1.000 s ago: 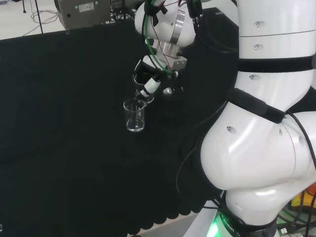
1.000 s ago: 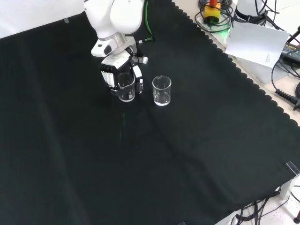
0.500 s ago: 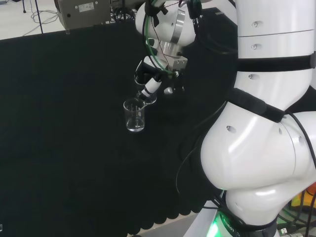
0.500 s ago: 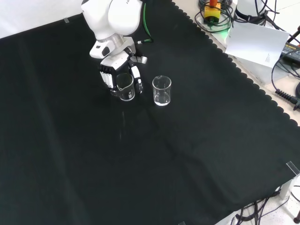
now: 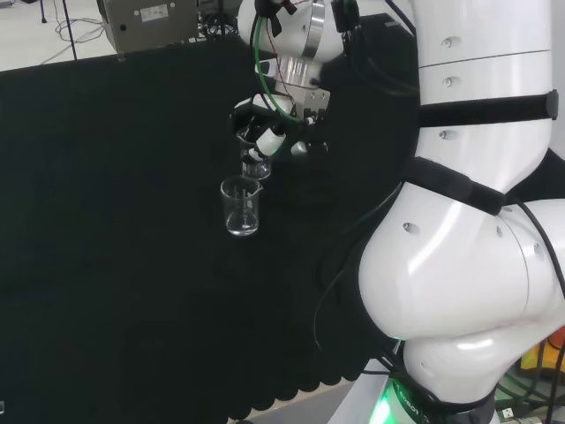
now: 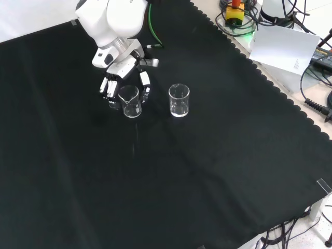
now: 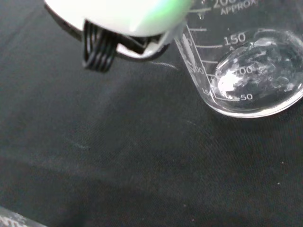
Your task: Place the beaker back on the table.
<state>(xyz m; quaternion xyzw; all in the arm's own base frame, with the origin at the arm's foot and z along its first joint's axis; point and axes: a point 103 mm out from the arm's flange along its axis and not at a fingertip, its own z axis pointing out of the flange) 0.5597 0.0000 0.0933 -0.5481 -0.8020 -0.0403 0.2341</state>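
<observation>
You see, in the front view, one beaker [image 6: 129, 101] on the cloth [image 6: 171, 176], hand [image 6: 115, 83] behind it, second beaker [image 6: 179, 100] to its right.

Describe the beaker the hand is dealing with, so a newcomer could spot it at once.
In the front view, find the white arm at the cloth's top. Just below it, the hand brackets a small clear beaker. The other beaker stands alone to its right, with nothing around it.

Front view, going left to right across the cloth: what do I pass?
The hand, then the beaker between its fingers, then the second beaker standing free, then the white paper past the cloth's edge.
</observation>
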